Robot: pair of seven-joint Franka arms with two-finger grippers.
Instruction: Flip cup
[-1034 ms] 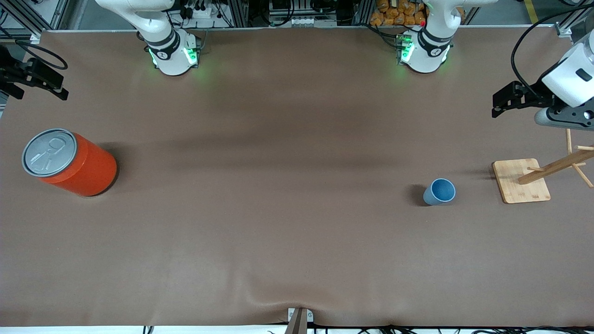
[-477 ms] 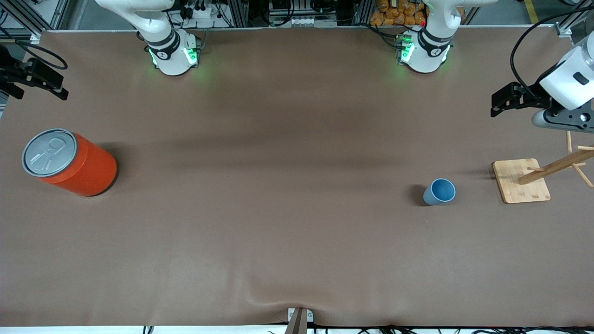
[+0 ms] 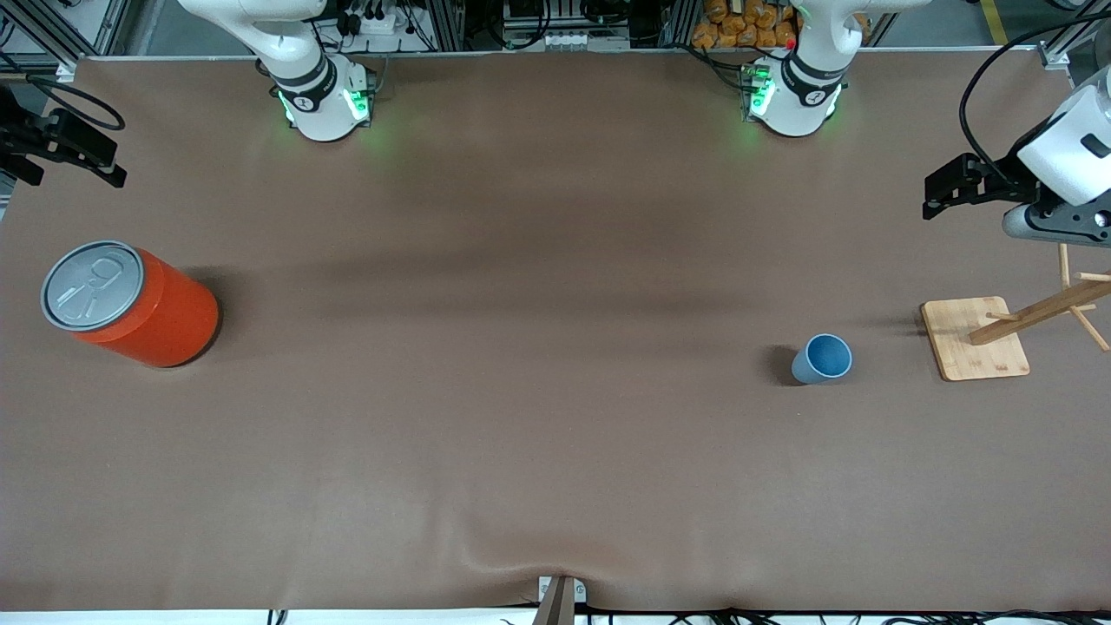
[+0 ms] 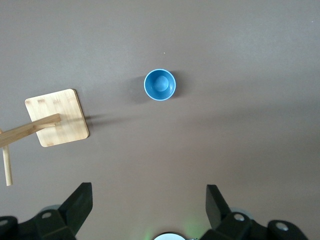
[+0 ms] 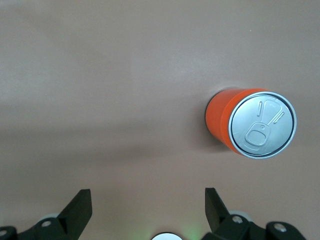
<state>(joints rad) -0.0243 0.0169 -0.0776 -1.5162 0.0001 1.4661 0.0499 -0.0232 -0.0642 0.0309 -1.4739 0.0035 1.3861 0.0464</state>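
Blue plastic, the cup (image 3: 822, 358) stood mouth-up beside the wooden stand (image 3: 974, 338), toward my left arm's end. My left gripper (image 4: 149, 200) hung spread above it; side-gripping the wall seemed wisest. My right gripper (image 5: 148, 200) waited spread near the orange can (image 5: 250, 125).

Even, fairly bright overhead light washes the brown table (image 3: 521, 451), with broad soft dark bands crossing its middle in the front view. The cup (image 3: 822, 358) throws a short, soft shadow toward nine o'clock there; the orange can (image 3: 130, 304) drops a darker one toward three o'clock. Green glow spills onto the cloth by both arm bases. The can's grey lid (image 5: 262, 125) catches a mild sheen in the right wrist view. In the left wrist view the wooden stand (image 4: 56, 118) casts a thin streak toward three o'clock. Focus looks crisp throughout, though the wrist views' dark lower edges perhaps soften slightly.
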